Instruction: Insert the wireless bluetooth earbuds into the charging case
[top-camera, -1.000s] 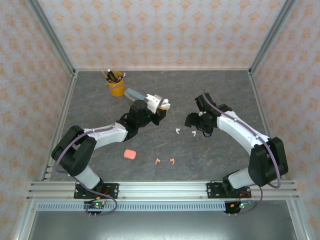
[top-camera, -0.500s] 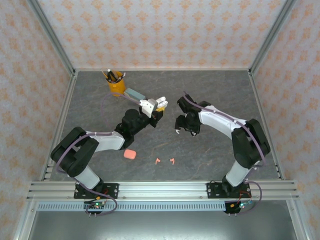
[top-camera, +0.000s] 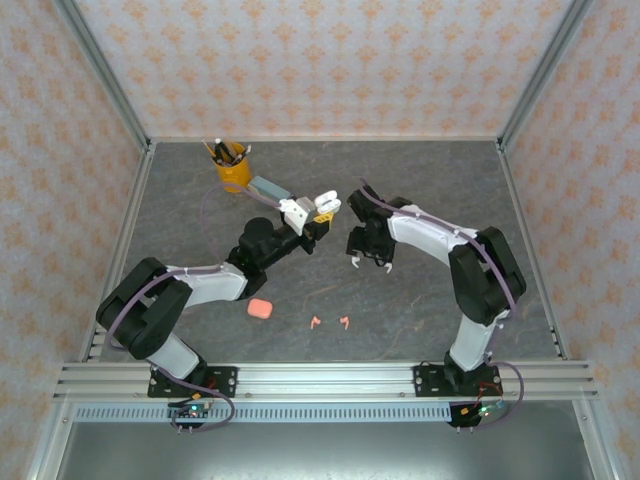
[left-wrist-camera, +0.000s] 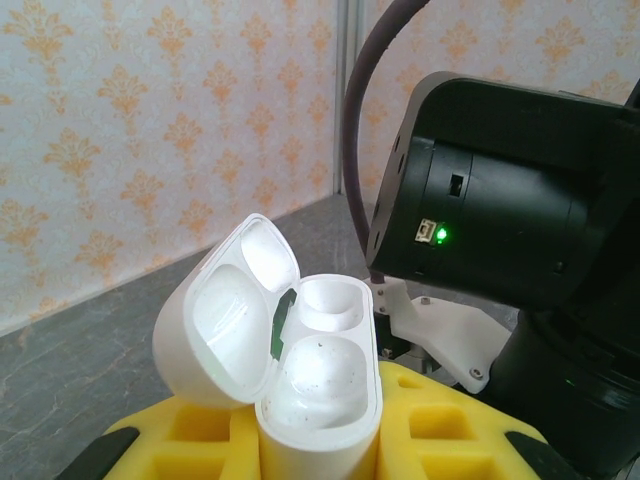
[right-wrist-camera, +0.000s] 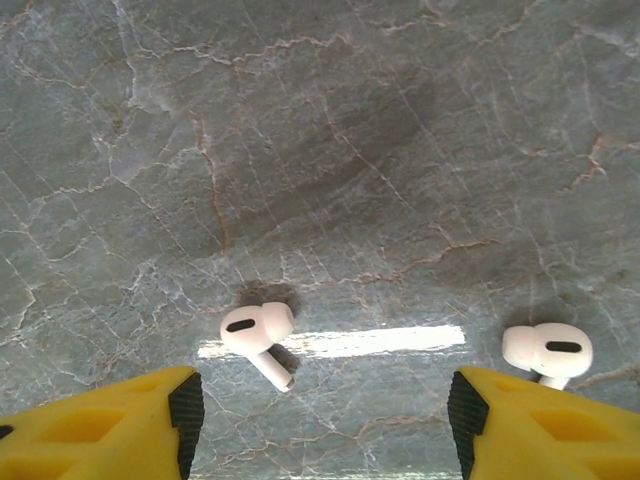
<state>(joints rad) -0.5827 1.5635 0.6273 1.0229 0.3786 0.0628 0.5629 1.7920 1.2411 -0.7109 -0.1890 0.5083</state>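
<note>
My left gripper (top-camera: 318, 207) is shut on a white charging case (left-wrist-camera: 322, 385), held upright above the table with its lid (left-wrist-camera: 225, 320) swung open and both wells empty. My right gripper (right-wrist-camera: 325, 420) hangs open, pointing down just above the table. One white earbud (right-wrist-camera: 255, 335) lies on its side just ahead of the gap, near the left fingertip (right-wrist-camera: 185, 410). A second white earbud (right-wrist-camera: 547, 350) lies just beyond the right fingertip (right-wrist-camera: 465, 405). Two salmon-pink earbuds (top-camera: 315, 321) (top-camera: 344, 322) lie nearer the front edge.
A closed salmon-pink case (top-camera: 260, 308) lies left of the pink earbuds. A yellow cup (top-camera: 232, 170) with pens and a grey box (top-camera: 267, 187) stand at the back left. The right arm's black wrist (left-wrist-camera: 510, 230) is close to the right of the white case.
The right arm has swung left and now hangs over the white earbuds, close to the left gripper. The left gripper has carried the open case slightly back and to the right.
</note>
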